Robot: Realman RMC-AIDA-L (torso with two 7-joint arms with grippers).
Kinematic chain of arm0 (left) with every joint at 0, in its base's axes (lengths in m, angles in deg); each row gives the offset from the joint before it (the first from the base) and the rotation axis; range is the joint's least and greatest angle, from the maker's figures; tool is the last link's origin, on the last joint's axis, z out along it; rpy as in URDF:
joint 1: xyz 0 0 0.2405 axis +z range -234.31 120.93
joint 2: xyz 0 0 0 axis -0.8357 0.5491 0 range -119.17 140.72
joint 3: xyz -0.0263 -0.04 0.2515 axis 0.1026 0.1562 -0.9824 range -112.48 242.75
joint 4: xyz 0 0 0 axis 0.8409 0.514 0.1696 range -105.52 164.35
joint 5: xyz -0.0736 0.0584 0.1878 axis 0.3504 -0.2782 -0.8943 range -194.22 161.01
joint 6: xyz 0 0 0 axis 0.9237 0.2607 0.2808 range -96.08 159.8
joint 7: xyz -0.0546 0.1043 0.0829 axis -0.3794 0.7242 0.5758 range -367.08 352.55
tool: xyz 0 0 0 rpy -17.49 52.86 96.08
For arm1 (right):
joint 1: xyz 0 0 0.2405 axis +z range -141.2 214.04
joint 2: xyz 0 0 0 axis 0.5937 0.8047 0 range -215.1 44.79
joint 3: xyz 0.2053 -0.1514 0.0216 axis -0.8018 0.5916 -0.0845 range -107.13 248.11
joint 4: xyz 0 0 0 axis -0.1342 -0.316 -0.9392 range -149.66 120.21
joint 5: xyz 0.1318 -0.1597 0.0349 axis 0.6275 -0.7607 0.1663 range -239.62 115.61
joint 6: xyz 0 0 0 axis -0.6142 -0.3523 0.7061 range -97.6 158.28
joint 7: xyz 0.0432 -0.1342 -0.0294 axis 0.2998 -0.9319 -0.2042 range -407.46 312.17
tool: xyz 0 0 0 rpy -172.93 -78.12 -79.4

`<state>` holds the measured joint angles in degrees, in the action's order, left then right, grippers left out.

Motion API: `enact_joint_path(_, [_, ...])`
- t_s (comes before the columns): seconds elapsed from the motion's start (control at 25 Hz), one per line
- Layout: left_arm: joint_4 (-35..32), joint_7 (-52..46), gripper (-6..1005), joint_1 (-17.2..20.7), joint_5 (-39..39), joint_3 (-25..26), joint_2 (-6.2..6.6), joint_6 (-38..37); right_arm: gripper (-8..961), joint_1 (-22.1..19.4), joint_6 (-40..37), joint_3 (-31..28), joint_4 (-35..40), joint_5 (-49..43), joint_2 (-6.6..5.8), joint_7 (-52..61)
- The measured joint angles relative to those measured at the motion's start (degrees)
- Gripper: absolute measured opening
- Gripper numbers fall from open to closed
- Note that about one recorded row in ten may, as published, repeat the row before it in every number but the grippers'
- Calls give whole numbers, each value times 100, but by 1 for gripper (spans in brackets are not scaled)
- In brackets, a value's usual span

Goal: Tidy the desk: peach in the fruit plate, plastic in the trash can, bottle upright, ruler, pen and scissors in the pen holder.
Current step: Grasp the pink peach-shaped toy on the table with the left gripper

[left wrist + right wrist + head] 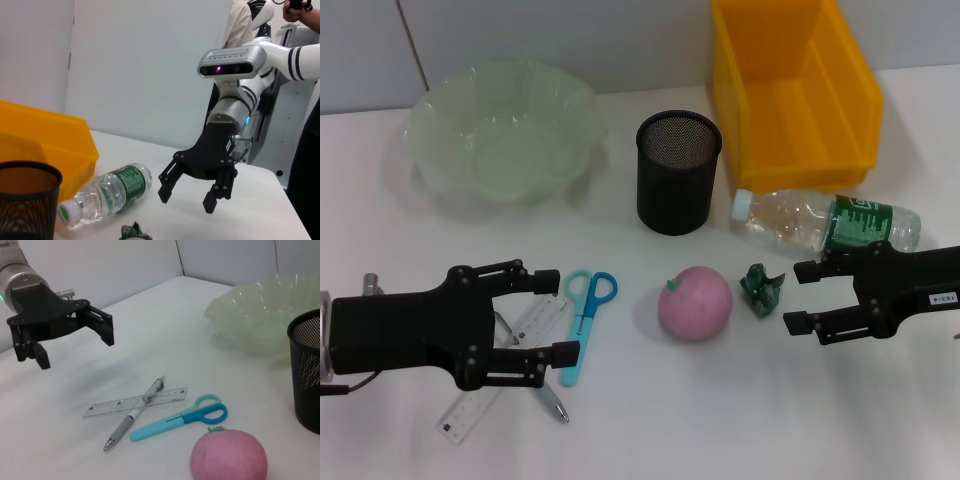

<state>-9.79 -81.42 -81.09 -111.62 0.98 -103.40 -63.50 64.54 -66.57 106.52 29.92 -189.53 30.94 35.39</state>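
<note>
Two claws: both hovering above the worktop point(640, 440), spread wide, gripping nothing.
Bin point(795, 85): sitting at the far right.
Plate point(505, 130): sitting far left.
Holder point(678, 172): standing between plate and bin.
Left claw point(560, 315): hanging over the ruler and pen.
Right claw point(798, 297): hanging beside the plastic.
Bottle point(830, 222): lying on its side.
Peach point(695, 302): sitting centre.
Ruler point(136, 402): lying under the pen point(132, 414).
Scissors point(584, 320): lying beside them.
Plastic point(761, 288): sitting right of the peach.
</note>
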Motion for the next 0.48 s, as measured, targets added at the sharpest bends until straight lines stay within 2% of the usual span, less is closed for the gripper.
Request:
enact_joint_path(0.16, [-2,-2,859,-67,1,0,-12,0,789,0,-2,0,1,0,0,2])
enact_joint_path(0.28, [-9,-2,860,-183,3,-1,-70,33,789,0,-3,1,4,0,0,2])
enact_joint_path(0.32, [-8,0,860,-351,-7,-33,-141,169,789,0,-4,2,6,0,0,2])
enact_joint_path(0.36, [-8,0,860,-351,-7,-33,-141,169,789,0,-4,2,6,0,0,2])
enact_joint_path(0.44, [21,-5,860,-547,-200,-47,-248,414,789,0,-4,11,7,0,0,2])
enact_joint_path(0.48, [21,-5,860,-547,-200,-47,-248,414,789,0,-3,23,8,0,0,2])
